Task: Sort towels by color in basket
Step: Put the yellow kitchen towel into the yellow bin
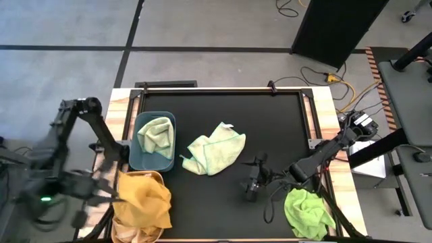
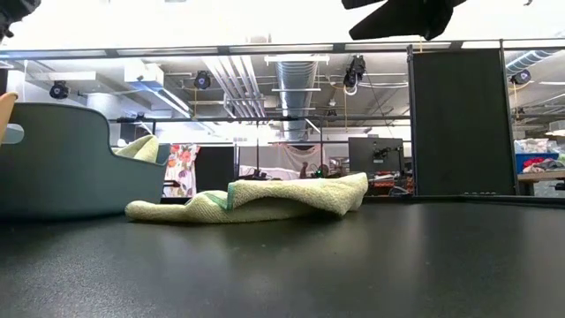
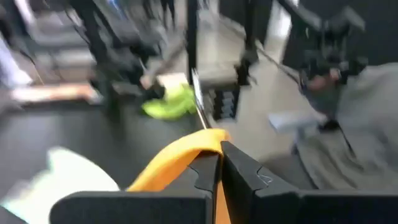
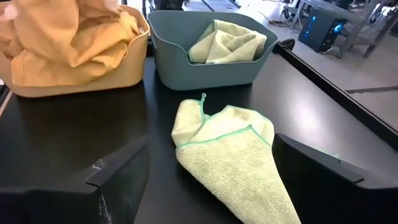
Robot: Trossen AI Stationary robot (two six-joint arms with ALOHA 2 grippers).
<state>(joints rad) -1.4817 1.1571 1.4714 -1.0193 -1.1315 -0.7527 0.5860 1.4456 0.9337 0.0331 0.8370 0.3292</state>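
Observation:
A pale mint towel lies crumpled flat on the black mat. My right gripper is open and hovers just to the towel's near-right, a finger on either side of the towel's near end, touching nothing. A second mint towel sits in the teal basket. A mustard orange towel fills the orange basket. A lime green towel lies at the table's near right edge. My left gripper is shut, blurred, just left of the orange basket. My left gripper holds mustard orange cloth between its fingers.
The two baskets stand side by side along the mat's left edge, the teal one farther, the orange one nearer. Bare mat lies to the right of and beyond the mint towel. Cables and a dark panel are on the floor beyond the table.

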